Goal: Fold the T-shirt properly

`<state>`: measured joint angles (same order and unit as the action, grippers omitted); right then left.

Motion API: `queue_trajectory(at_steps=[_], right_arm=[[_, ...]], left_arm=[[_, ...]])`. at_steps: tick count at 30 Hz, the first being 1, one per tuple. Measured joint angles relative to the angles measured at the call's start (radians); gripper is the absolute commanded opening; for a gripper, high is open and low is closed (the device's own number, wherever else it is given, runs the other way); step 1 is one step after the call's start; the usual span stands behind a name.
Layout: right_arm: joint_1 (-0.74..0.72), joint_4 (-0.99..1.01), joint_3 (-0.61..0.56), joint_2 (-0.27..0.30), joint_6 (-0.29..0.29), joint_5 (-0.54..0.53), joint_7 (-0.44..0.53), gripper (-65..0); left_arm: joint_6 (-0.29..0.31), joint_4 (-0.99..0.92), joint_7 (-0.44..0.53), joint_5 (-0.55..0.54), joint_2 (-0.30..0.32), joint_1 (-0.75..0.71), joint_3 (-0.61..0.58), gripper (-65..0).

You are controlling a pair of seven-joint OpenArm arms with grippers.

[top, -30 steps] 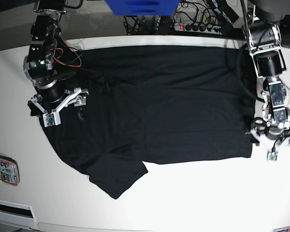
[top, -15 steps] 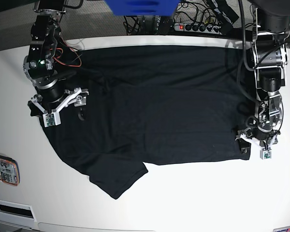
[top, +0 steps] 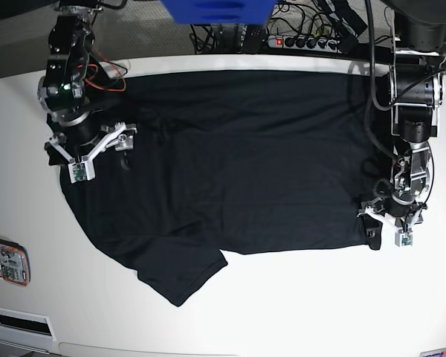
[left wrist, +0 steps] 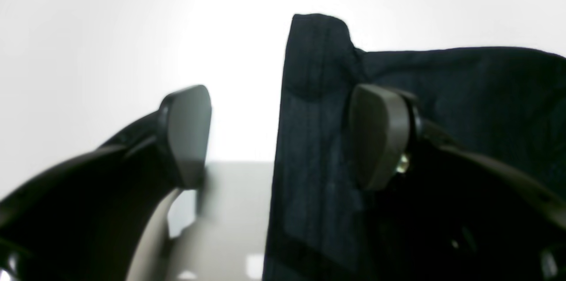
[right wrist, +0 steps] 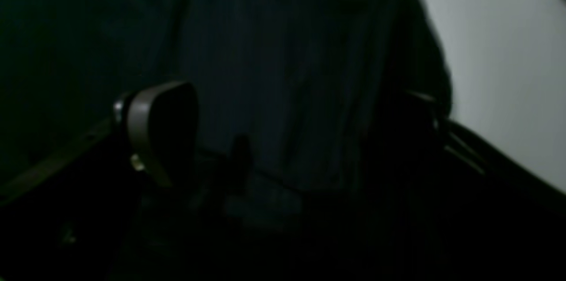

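Note:
The black T-shirt (top: 238, 163) lies spread flat on the white table (top: 297, 305), one sleeve pointing to the front left. My left gripper (top: 387, 226) is open at the shirt's front right corner. In the left wrist view the left gripper (left wrist: 285, 139) has a raised fold of the shirt's edge (left wrist: 309, 117) between its open jaws. My right gripper (top: 98, 151) is open over the shirt's left side near the other sleeve. In the right wrist view the right gripper (right wrist: 283, 139) hangs open over dark shirt fabric (right wrist: 287, 51).
An orange-edged phone-like object (top: 6, 260) lies at the table's left edge. A blue box (top: 215, 10), a power strip (top: 305, 41) and cables sit behind the table's far edge. A white panel (top: 18, 321) is at the front left corner.
My left gripper has moved inward to the left onto the shirt's front right corner. My right gripper has shifted slightly toward the back of the table.

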<state>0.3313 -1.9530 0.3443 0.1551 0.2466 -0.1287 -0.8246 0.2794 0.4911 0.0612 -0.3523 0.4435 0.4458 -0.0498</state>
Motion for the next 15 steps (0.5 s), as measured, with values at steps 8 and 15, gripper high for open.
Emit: queue_trajectory(at_steps=[8, 15], right_arm=[[-0.003, 0.0, 0.001, 0.0, 0.0, -0.001, 0.01, -5.4], [-0.006, 0.0, 0.001, 0.0, 0.0, -0.001, 0.016, -5.4]], left_arm=[[-0.003, 0.005, 0.0, -0.002, -0.023, 0.0, -0.001, -45.5], [-0.002, 0.113, -0.031, -0.002, -0.034, -0.044, 0.0, -54.5]])
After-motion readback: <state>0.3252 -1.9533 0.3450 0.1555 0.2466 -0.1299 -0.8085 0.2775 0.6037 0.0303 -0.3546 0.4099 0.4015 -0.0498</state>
